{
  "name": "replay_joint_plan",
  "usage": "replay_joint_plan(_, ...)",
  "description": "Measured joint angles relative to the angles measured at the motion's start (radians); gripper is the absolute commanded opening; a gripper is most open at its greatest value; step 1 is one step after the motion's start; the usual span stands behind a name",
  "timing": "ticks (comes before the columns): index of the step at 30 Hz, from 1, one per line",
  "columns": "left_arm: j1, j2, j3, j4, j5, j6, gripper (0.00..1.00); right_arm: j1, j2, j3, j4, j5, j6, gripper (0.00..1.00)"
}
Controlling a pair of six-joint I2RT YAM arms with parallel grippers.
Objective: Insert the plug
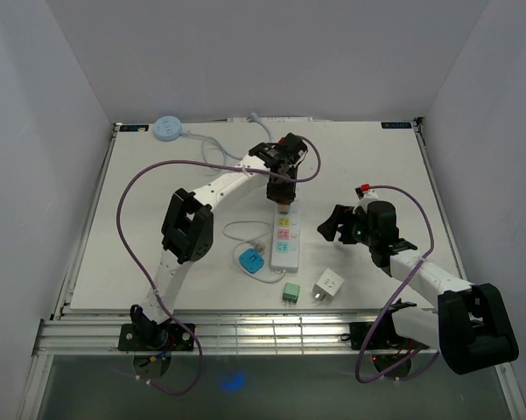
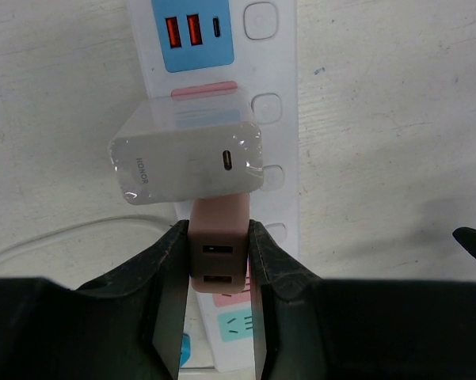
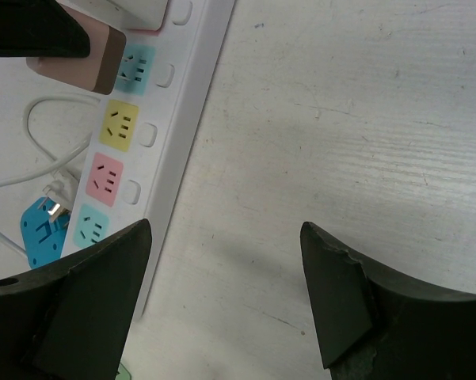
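While the left gripper [image 2: 217,236] is clenched on the pink plug [image 2: 215,265], 1 finger on each side face, the plug's 2 USB ports face the wrist camera. Pins are hidden under the body, so I can't tell if they're in a slot or just above it.

Plug sits lower centre of the left wrist view, over the white power strip [image 2: 281,63]. It's touching or just beside the HONOR charger [image 2: 186,162], which is seated in the slot above it in frame. A teal socket [image 2: 236,326] shows just below the plug, near the bottom edge.

Key relation: the strip's long axis runs top to bottom in that view, in line with the gap between the fingers. The plug is lined up with the socket column. Target slot should be directly under the plug, so my read is a straight push down along the pins, no sideways shift. Clearance to the charger is tight, so the risk is snagging on its edge.

Right gripper [image 3: 226,237]: jaws wide apart, nothing between them. It hovers over bare table [image 3: 364,119], right of the strip in the top view and well apart from the plug.

Left arm is far nearer, so it owns the insertion. Right could brace the strip if it slides.
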Motion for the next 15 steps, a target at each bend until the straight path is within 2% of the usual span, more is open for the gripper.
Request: replay_joint_plan(15,-0.014,0.012,0.008,0.000,-0.011,0.000,0.00,-0.013,0.000,-0.008,0.000,-0.012,0.003,0.81)
